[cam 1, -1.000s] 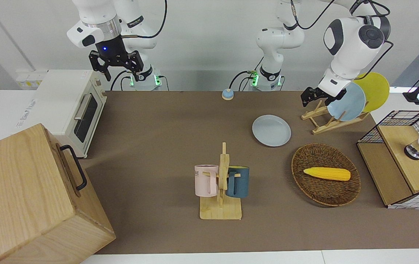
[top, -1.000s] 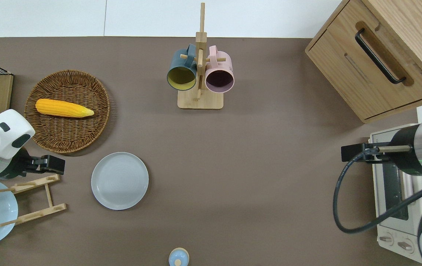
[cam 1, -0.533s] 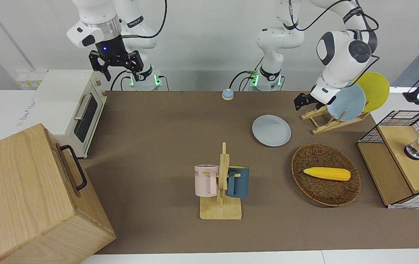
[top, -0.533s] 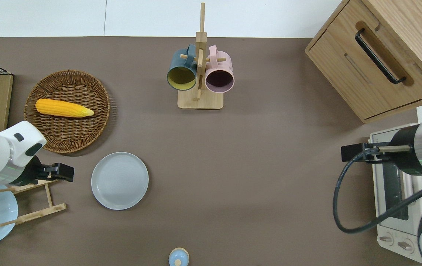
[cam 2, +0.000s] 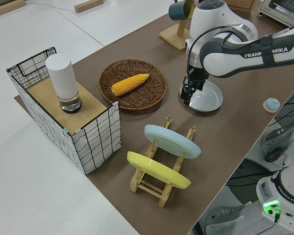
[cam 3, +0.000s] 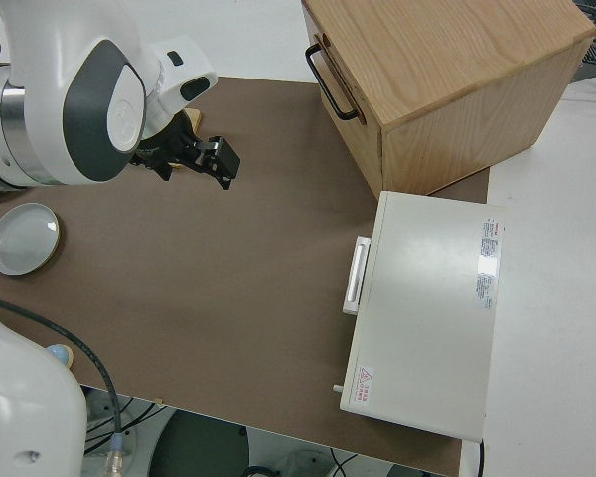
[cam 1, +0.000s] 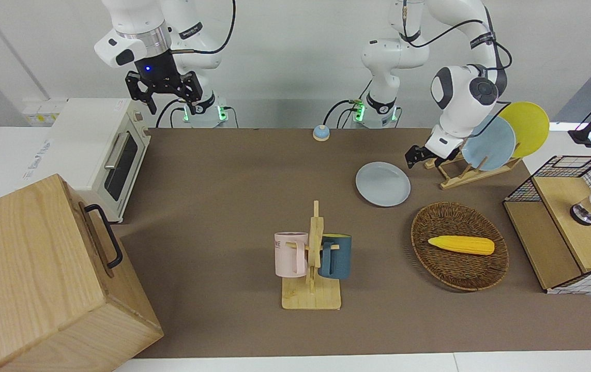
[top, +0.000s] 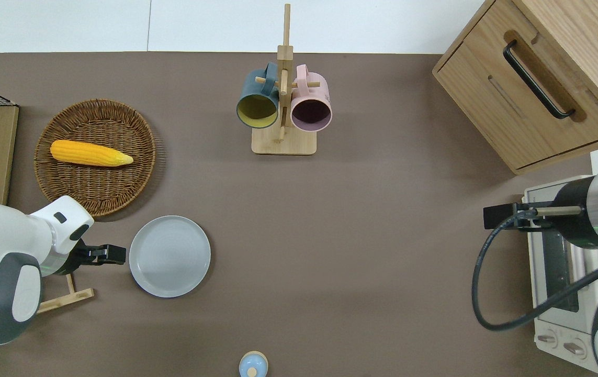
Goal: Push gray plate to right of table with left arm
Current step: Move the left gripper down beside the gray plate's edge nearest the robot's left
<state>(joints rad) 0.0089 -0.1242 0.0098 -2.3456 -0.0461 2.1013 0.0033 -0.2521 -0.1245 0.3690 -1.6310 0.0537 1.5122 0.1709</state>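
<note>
left gripper (top: pixel 115 254) above the gray plate's (top: pixel 170 256) edge on the left arm's side, no contact, fingers apart | plate flat on table (top: pixel 361 251), between dish rack (cam 1: pixel 461 170) and table middle, nearer the robots than the basket (top: pixel 94 157) | right arm parked, fingers apart

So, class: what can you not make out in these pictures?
- Plate rack, overhead view: mostly hidden under the left arm.
- Toaster oven, overhead view: partly covered by the parked right arm.
</note>
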